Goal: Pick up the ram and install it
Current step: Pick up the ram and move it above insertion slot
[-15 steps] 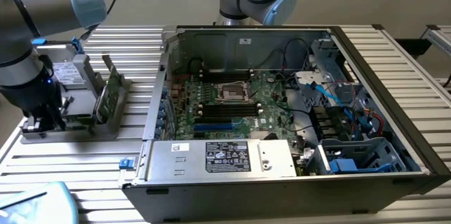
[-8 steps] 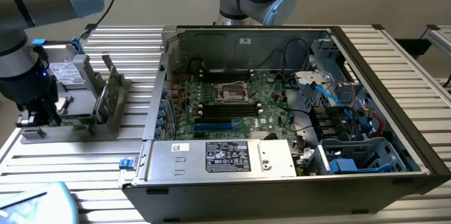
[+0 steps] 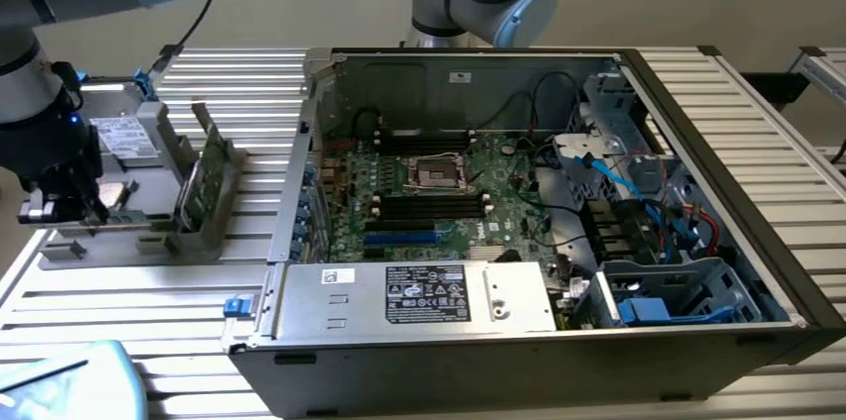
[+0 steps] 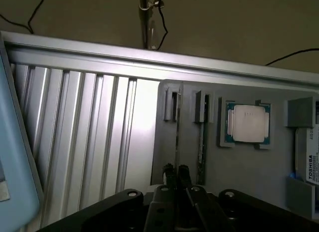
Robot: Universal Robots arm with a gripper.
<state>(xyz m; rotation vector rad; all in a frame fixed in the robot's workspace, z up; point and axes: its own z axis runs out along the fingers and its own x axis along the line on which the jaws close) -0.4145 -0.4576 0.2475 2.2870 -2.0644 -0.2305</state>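
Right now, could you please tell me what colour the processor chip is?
Silver with a blue-green edge; the processor chip shows best in the wrist view.

I note: open computer case (image 3: 529, 370) on slatted table (image 3: 158, 311), motherboard (image 3: 457, 227) exposed; processor chip (image 4: 247, 123) seated in grey tray (image 4: 239, 172).

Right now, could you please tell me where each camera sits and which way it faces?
Exterior view: raised off the arm, looking down on the open computer case and slatted table; the arm and gripper show at the exterior view's left, over the grey holder.
Wrist view: on the wrist, looking down past the gripper at the holder, its ram sticks and processor chip.
Shared: the gripper, the holder and its ram sticks.
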